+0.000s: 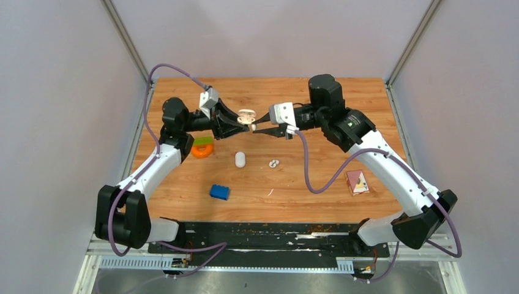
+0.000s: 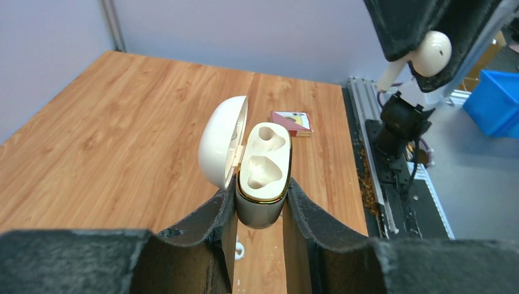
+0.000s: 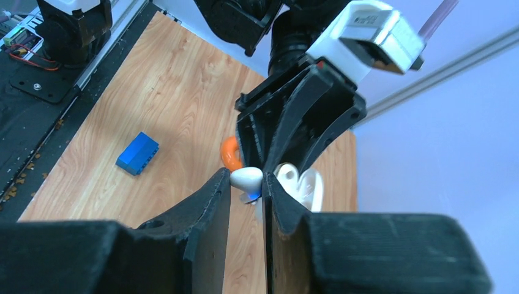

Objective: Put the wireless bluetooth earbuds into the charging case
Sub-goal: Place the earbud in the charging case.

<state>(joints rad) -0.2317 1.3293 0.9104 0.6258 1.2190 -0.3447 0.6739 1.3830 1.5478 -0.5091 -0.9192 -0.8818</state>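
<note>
My left gripper (image 2: 260, 205) is shut on the base of the white, gold-rimmed charging case (image 2: 263, 177), which it holds above the table. The lid (image 2: 221, 141) is swung open to the left and both sockets show empty. My right gripper (image 3: 246, 181) is shut on a white earbud (image 3: 245, 176) and faces the case (image 3: 304, 185) from close by, just short of it. From the left wrist view that earbud (image 2: 429, 54) hangs at the upper right, stem pointing down-left. In the top view the case (image 1: 246, 115) sits between both grippers' tips. A small white lobed object lies on the table.
A white oval object (image 1: 240, 159) lies mid-table. A blue brick (image 1: 220, 192) sits nearer the front. An orange ring (image 1: 202, 149) with a green piece is under the left arm. A small red box (image 1: 357, 182) lies at the right.
</note>
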